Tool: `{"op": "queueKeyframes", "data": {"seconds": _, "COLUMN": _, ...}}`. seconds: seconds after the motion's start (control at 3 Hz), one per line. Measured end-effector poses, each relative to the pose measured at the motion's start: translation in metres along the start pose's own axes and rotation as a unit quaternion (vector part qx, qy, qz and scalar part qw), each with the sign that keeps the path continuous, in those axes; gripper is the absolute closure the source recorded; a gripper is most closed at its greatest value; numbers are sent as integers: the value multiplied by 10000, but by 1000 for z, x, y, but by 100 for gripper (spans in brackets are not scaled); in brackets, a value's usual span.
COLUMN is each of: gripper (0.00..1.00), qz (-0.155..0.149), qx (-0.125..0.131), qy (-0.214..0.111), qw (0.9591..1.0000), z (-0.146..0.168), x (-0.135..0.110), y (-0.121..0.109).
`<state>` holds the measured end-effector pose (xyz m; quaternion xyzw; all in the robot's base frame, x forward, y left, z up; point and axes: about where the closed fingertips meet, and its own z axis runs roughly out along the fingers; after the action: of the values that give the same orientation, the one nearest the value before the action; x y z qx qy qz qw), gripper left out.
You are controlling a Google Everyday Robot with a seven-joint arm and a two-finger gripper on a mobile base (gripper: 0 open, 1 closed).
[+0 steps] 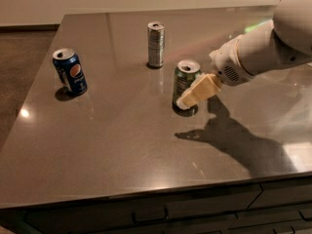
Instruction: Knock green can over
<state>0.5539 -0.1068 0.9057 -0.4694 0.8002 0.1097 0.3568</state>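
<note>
The green can stands upright near the middle of the dark table, silver top and pull-tab showing. My gripper comes in from the right on a white arm. One of its cream-coloured fingers stands in front of the can's right side and covers part of it. The can shows no tilt.
A blue Pepsi can stands upright at the left. A slim silver can stands upright behind the green can. The table's front edge runs along the bottom, with drawers below it. The arm's shadow lies right of the green can.
</note>
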Motion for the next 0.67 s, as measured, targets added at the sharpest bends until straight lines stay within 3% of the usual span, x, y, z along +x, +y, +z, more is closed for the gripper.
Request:
{"op": "queueKeyframes", "data": {"seconds": 0.33, "gripper": 3, "qz": 140, "qx": 23, "qy": -384, "qw": 9992, "z": 14, "x": -8, "y": -5}}
{"op": "queueKeyframes", "data": {"seconds": 0.67, "gripper": 26, "qz": 237, "qx": -41, "qy": -570, "qw": 9981, "z": 18, "x": -12, "y": -5}}
